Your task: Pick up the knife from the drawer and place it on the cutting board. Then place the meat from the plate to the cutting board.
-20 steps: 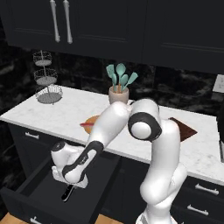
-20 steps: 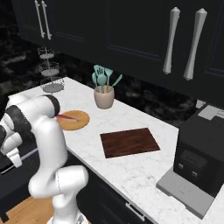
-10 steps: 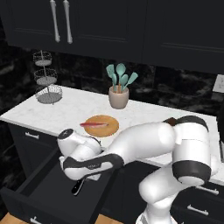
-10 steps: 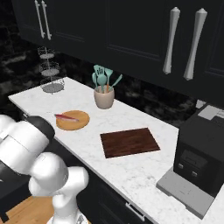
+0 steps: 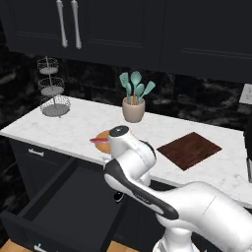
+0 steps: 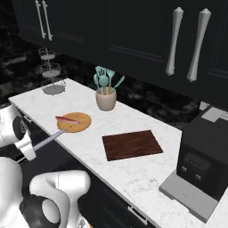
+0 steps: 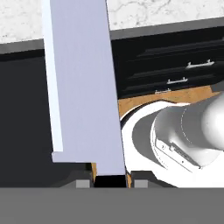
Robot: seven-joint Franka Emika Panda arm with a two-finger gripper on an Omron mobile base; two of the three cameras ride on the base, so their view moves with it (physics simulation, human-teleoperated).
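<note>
The hand (image 7: pixel 109 180) is clenched on the knife (image 6: pixel 46 141), holding it just off the counter (image 6: pixel 133 173) edge near the plate (image 6: pixel 75 122), so the carry is underway and must next reach the cutting board (image 6: pixel 132 144) to the right of the plate.

Kitchen: marble counter (image 6: pixel 133 173), dark cabinets (image 5: pixel 123 29), utensil crock (image 6: pixel 106 99).

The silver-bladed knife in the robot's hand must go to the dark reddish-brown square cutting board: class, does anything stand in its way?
The silver-bladed knife is held at the counter's edge. Between it and the dark reddish-brown square cutting board lies only open counter, the round tan wooden plate with the red meat strip being off to the side; nothing visible blocks it.
</note>
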